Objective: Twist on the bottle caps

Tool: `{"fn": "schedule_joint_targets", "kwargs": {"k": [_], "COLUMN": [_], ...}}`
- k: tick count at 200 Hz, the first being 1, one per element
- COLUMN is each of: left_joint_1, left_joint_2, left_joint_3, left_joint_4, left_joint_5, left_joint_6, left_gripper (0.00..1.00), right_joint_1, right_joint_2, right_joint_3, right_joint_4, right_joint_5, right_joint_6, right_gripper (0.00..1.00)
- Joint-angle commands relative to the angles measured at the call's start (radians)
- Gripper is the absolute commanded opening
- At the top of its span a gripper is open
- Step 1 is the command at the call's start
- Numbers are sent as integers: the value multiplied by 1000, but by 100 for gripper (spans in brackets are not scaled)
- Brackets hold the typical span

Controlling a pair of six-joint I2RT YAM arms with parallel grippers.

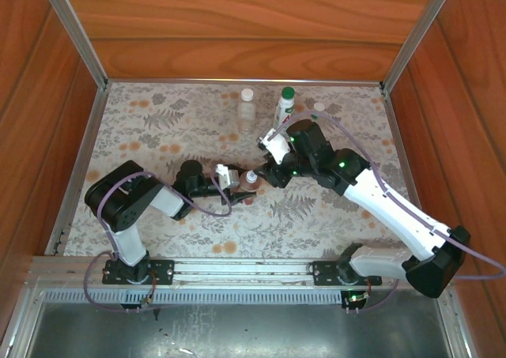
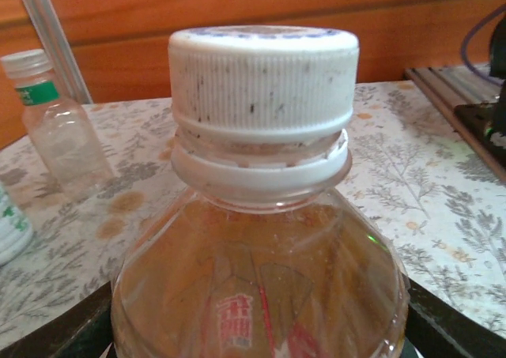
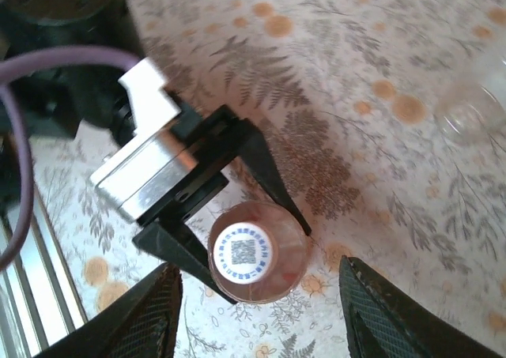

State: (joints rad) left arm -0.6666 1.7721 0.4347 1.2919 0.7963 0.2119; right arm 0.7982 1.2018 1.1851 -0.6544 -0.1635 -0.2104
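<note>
An amber bottle (image 3: pixel 281 267) with red print stands upright on the floral table, and my left gripper (image 1: pixel 239 186) is shut on its body, one black finger (image 3: pixel 273 176) on each side. A white ribbed cap (image 2: pixel 263 81) with a printed code on top (image 3: pixel 243 253) sits on its neck. My right gripper (image 3: pixel 265 318) hovers open just above this cap, its fingers well apart and touching nothing. At the back stand a clear bottle (image 1: pixel 247 111) with a white cap and a white bottle (image 1: pixel 285 105) with a dark green cap.
A small pale round top (image 1: pixel 319 106) sits near the back right corner. Metal rails and wooden walls (image 1: pixel 237 26) enclose the table. In the left wrist view the clear bottle (image 2: pixel 55 129) stands far left. The right arm (image 1: pixel 371 192) stretches diagonally across the right half.
</note>
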Motion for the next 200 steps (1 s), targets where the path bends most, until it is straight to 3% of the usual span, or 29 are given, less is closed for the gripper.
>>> {"fn": "schedule_joint_targets", "kwargs": {"k": [1,32,59,100,200], "left_joint_1": [7,7,7,6,6], "left_joint_2": [-29,-51,-70,-86,-94], "left_joint_3": [-4,3,5,2,2], "left_joint_4": [-6,-5,-5,-6,-6], "left_joint_5": [85,151,190,211,231], "left_joint_6": [1,-15,-29,-38,-48], "left_gripper": [66,66,66,66,67], "right_joint_1": [-1,-9,-24,-24,-49], "right_joint_2": [19,50,90,133,159], "right_joint_3": [23,37,49,56,51], "right_joint_4": [-84,-132,-149,-118,-67], "right_joint_5": [-137,-260,-344,-373,-349], "right_joint_6": [-341,-519,-561,-556,-559], "right_gripper": [58,59,54,45,46]}}
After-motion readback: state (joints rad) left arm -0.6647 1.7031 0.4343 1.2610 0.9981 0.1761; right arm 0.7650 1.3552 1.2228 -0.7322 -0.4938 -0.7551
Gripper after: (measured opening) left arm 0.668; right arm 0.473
